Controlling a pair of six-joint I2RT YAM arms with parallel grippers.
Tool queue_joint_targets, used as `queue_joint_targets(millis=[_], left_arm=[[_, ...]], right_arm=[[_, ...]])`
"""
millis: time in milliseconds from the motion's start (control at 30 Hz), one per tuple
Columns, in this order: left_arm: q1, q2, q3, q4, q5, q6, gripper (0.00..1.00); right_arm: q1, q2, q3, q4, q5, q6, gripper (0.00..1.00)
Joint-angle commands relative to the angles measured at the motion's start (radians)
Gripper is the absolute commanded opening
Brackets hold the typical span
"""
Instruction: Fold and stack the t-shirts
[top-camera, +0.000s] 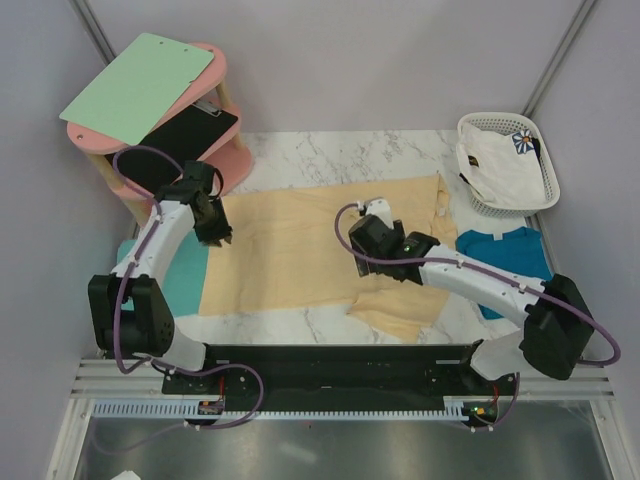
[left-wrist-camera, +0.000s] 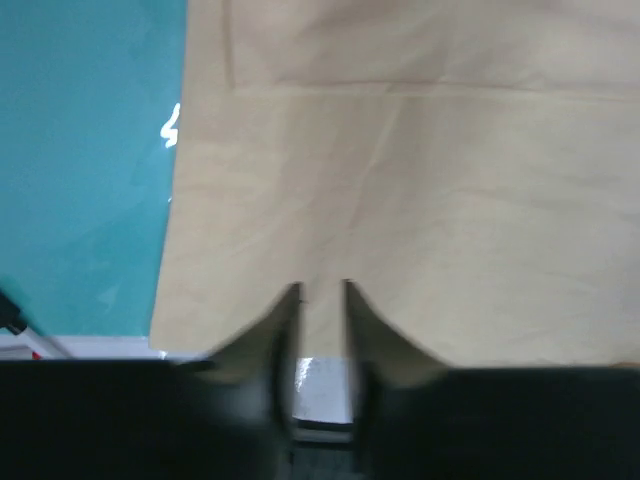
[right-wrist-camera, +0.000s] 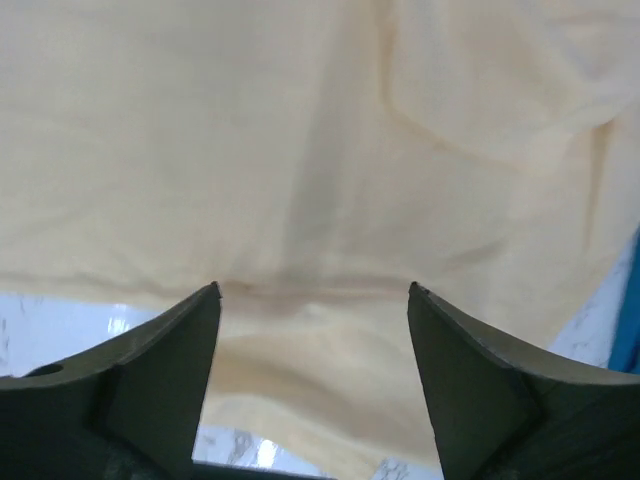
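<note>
Large pale yellow t-shirt (top-camera: 300, 250) lies spread flat across the middle of the marble bench (top-camera: 320, 150), lower right part rumpled. Left gripper (left-wrist-camera: 320, 293) sits over the shirt's left edge, fingers nearly together with only a slim gap and nothing in it. The turquoise board (top-camera: 185, 280) is just beside that edge. Right gripper (right-wrist-camera: 313, 290) is over the shirt's right half by a hem, jaws spread wide, holding nothing. Teal-blue t-shirt (top-camera: 505, 255) lies flat at the right, partly under the right arm. White flower-print t-shirt (top-camera: 500, 170) sits bunched in the white basket (top-camera: 547, 150), far right corner.
</note>
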Motion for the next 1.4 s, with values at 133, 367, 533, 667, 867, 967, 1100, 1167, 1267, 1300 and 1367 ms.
queue_joint_targets(millis=[133, 367, 533, 667, 867, 967, 1100, 1167, 1267, 1300, 1367], left_arm=[[-0.176, 0.326, 0.309, 0.014, -0.069, -0.014, 0.02], [-0.218, 0.586, 0.538, -0.013, -0.081, -0.01, 0.02], [-0.225, 0.678, 0.621, -0.035, -0.11, -0.002, 0.02], [-0.225, 0.72, 0.647, -0.038, -0.136, 0.001, 0.02], [-0.233, 0.836, 0.754, -0.084, -0.149, -0.011, 0.02], [-0.241, 0.896, 0.822, -0.11, -0.146, -0.023, 0.02], [-0.255, 0.983, 0.956, -0.138, -0.137, -0.025, 0.02], [-0.262, 1.037, 1.037, -0.151, -0.126, -0.023, 0.02], [-0.27, 1.106, 1.128, -0.171, -0.115, -0.026, 0.02], [-0.27, 1.126, 1.191, -0.176, -0.118, -0.029, 0.02], [-0.268, 1.167, 1.274, -0.184, -0.118, -0.042, 0.02]], right_arm=[[-0.282, 0.251, 0.251, 0.165, 0.023, -0.147, 0.0], [-0.453, 0.51, 0.446, 0.177, -0.021, -0.15, 0.0], [-0.516, 0.625, 0.504, 0.189, -0.047, -0.136, 0.0], [-0.539, 0.687, 0.556, 0.192, -0.058, -0.136, 0.0], [-0.576, 0.773, 0.616, 0.194, -0.07, -0.133, 0.0], [-0.605, 0.802, 0.63, 0.194, -0.081, -0.116, 0.0], [-0.651, 0.84, 0.655, 0.191, -0.095, -0.11, 0.0], [-0.681, 0.852, 0.675, 0.191, -0.11, -0.101, 0.0], [-0.718, 0.883, 0.714, 0.189, -0.129, -0.101, 0.0], [-0.723, 0.906, 0.73, 0.185, -0.147, -0.104, 0.0], [-0.734, 0.928, 0.779, 0.18, -0.158, -0.11, 0.0]])
